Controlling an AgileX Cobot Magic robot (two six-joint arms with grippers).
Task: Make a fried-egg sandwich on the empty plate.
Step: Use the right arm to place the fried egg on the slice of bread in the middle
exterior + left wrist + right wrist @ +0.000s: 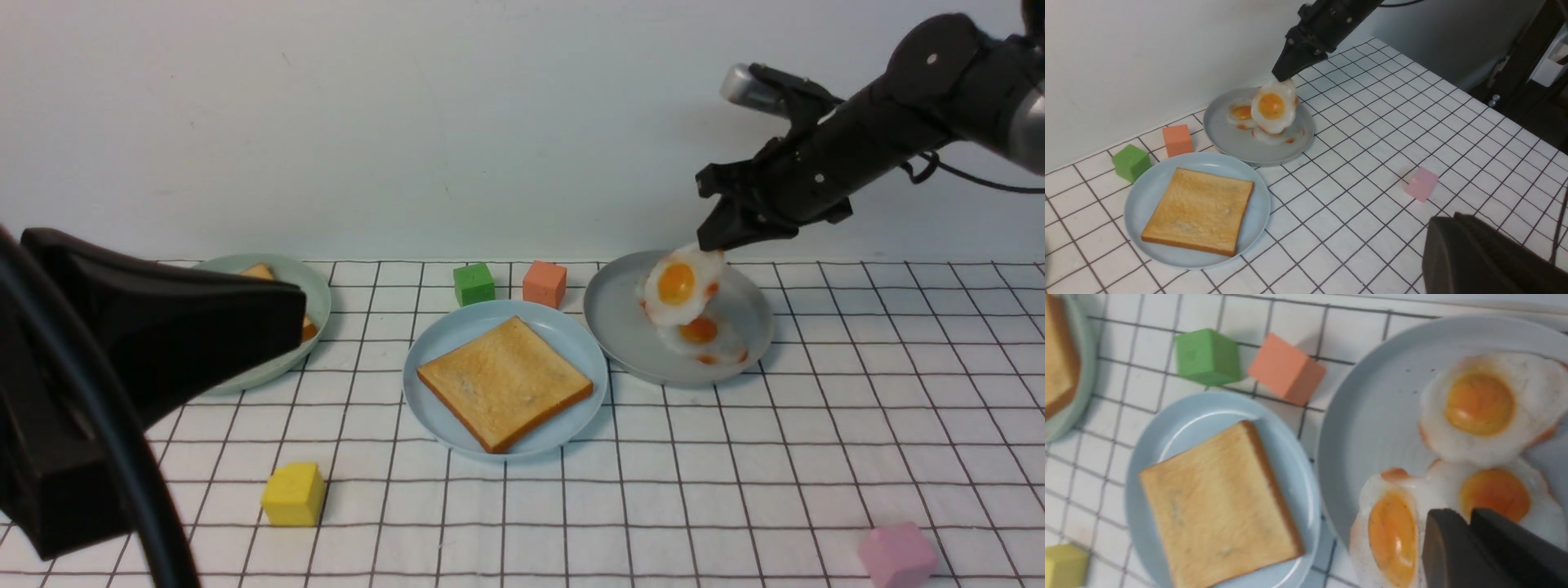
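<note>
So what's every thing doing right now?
fried egg: lifted, hanging over the grey plate
right end effector: shut on fried egg
grey plate: holds two other eggs, lying flat
blue plate: holds one toast
toast: lying flat, nothing on top
green plate: holds another toast slice, mostly hidden
left end effector: shut

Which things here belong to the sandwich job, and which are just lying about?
Job: light blue plate with toast slice; fried egg held by right gripper; second toast slice on pale green plate.
Lying about: green cube, orange cube, yellow cube, pink cube; leftover eggs on grey plate.
</note>
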